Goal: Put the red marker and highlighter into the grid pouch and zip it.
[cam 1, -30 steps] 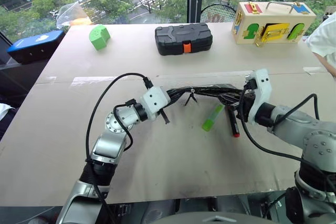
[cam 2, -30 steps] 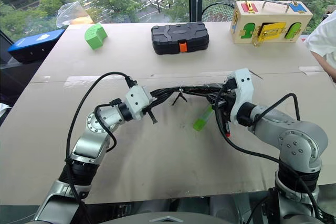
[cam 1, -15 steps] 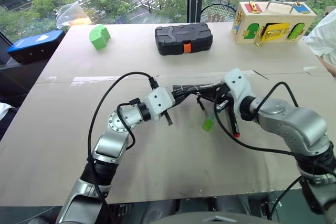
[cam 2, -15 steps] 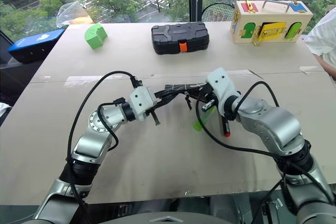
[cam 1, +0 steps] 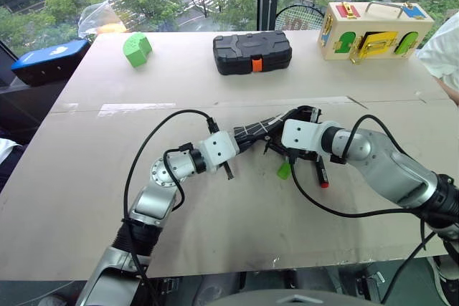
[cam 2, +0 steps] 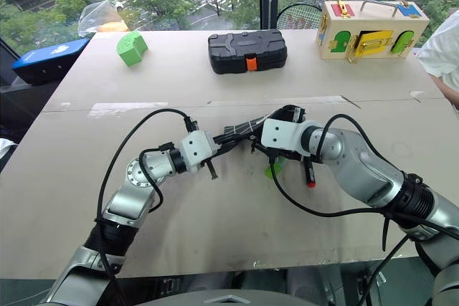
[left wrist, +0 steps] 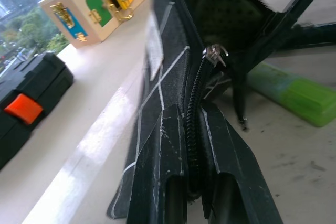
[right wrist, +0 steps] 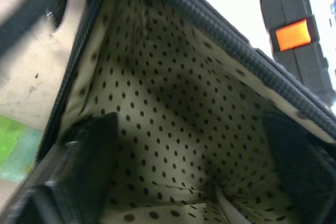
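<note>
Grid pouch (cam 1: 259, 129), a flat black fabric case crossed by white lines, is hanging between the two arms near the middle of the brown cardboard-covered table (cam 1: 86, 177). The left gripper (left wrist: 195, 182) is clenching the pouch's end, its two black fingers pinching the ribbed black zipper track. The right gripper (cam 1: 300, 116) is sitting inside the pouch's mouth with its fingers (right wrist: 86, 156) spread wide against the cream lining dotted with black, stretching the opening. A small metal zipper pull (left wrist: 215, 53) is dangling at the edge of the mouth.

Just beside the pouch, the highlighter (cam 1: 285, 170), a stubby light-green plastic pen, is lying on the table partly under the right wrist. The red marker (cam 1: 321, 174), a slim black barrel with a red end, is lying next to it.

Far across the table are sitting a black hard plastic case with an orange latch (cam 1: 252, 52), a green rounded block (cam 1: 135, 49) and a wooden box with coloured doors and brass latches (cam 1: 375, 31).
</note>
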You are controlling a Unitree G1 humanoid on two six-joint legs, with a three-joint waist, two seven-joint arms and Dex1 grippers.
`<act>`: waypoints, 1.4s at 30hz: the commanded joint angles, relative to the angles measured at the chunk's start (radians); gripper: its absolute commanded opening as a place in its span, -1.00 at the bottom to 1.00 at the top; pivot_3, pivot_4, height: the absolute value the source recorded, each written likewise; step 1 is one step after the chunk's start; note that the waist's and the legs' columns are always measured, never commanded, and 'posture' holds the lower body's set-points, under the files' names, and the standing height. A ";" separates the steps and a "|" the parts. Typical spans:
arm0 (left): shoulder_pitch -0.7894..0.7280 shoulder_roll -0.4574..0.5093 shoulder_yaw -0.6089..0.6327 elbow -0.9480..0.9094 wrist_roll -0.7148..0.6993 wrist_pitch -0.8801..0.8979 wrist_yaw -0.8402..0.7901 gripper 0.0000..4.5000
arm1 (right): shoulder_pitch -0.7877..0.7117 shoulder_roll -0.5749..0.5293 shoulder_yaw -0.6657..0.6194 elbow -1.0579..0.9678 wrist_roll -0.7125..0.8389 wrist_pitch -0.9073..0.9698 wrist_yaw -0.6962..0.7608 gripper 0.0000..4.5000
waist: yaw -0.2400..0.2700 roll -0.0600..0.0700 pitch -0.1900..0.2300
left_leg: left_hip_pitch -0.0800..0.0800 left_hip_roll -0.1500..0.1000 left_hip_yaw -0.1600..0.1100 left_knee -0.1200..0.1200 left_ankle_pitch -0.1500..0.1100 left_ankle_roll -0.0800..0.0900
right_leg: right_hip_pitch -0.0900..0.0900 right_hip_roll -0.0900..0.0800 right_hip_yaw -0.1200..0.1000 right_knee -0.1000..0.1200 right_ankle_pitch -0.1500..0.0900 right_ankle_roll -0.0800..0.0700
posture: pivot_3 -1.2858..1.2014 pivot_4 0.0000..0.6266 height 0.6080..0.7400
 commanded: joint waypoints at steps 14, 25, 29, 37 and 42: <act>-0.080 0.022 0.066 0.042 -0.001 0.053 0.058 -1.00 | 0.297 0.252 -0.734 -0.480 0.376 0.662 0.094 0.94 | 0.022 -0.001 -0.001 | -0.002 -0.001 -0.002 0.001 0.000 0.000 | 0.000 -0.001 -0.002 0.000 0.000 0.000 | 0.03 -0.52 1.00; -0.123 0.018 0.056 0.043 0.005 0.058 0.043 -1.00 | 0.560 0.488 -0.736 -0.519 0.240 0.892 -0.273 0.94 | 0.018 -0.002 -0.002 | -0.004 -0.002 -0.001 0.003 0.000 0.000 | -0.004 -0.001 -0.001 0.005 0.000 -0.001 | 0.03 -0.52 1.00; -0.130 0.019 0.055 0.040 0.006 0.059 0.036 -1.00 | 0.620 0.559 -0.705 -0.460 0.212 0.829 -0.354 0.60 | 0.017 -0.002 -0.002 | -0.004 -0.002 -0.001 0.003 0.000 0.000 | -0.005 -0.001 -0.001 0.005 0.000 0.000 | 0.03 -0.52 1.00; -0.131 0.021 0.054 0.038 0.005 0.061 0.033 -1.00 | 0.633 0.539 -0.729 -0.466 0.226 0.769 -0.361 -0.87 | 0.019 -0.002 -0.002 | -0.004 -0.003 -0.001 0.005 0.000 0.000 | -0.004 -0.001 0.000 0.006 0.000 0.000 | 0.03 -0.52 1.00; -0.130 0.017 0.052 0.037 0.007 0.062 0.037 -1.00 | 0.660 0.395 -0.802 -0.527 0.296 0.758 -0.241 -0.87 | 0.018 -0.002 -0.002 | -0.005 -0.003 -0.001 0.004 0.000 0.000 | -0.005 -0.001 -0.001 0.006 0.000 0.000 | 0.03 -0.52 1.00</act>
